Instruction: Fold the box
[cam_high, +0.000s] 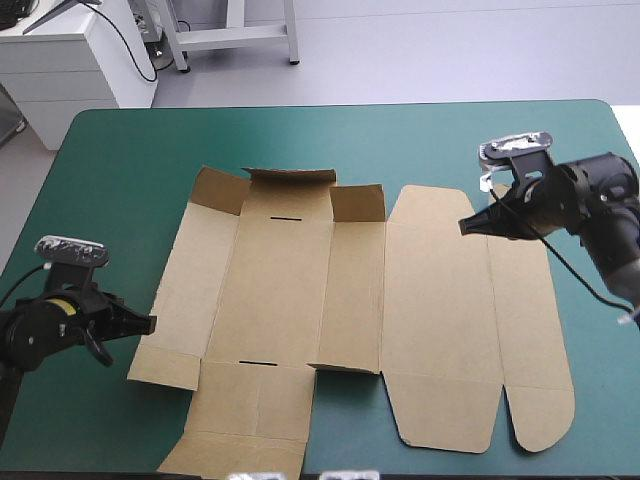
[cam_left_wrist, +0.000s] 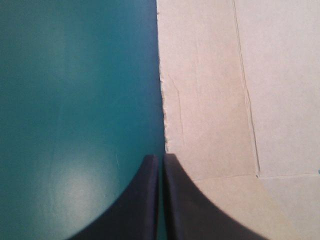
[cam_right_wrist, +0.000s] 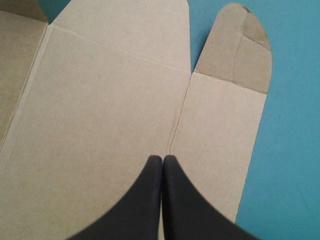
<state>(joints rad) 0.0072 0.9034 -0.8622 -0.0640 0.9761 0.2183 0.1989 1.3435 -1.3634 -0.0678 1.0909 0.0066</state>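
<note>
The brown box (cam_high: 330, 310) lies spread out in the middle of the teal-green table, mostly flat; its far flaps and one inner wall (cam_high: 350, 290) stand partly raised. My left gripper (cam_high: 148, 324) is shut, its tip well above the box's left edge (cam_left_wrist: 165, 120) near the front corner, holding nothing. My right gripper (cam_high: 466, 226) is shut too, hovering over the box's right lid panel (cam_right_wrist: 110, 125), pointing along the crease toward a rounded flap (cam_right_wrist: 240, 45).
Bare teal-green cover (cam_high: 120, 170) runs along the far side and the left of the box. The box's front flaps (cam_high: 240, 440) reach close to the table's near edge.
</note>
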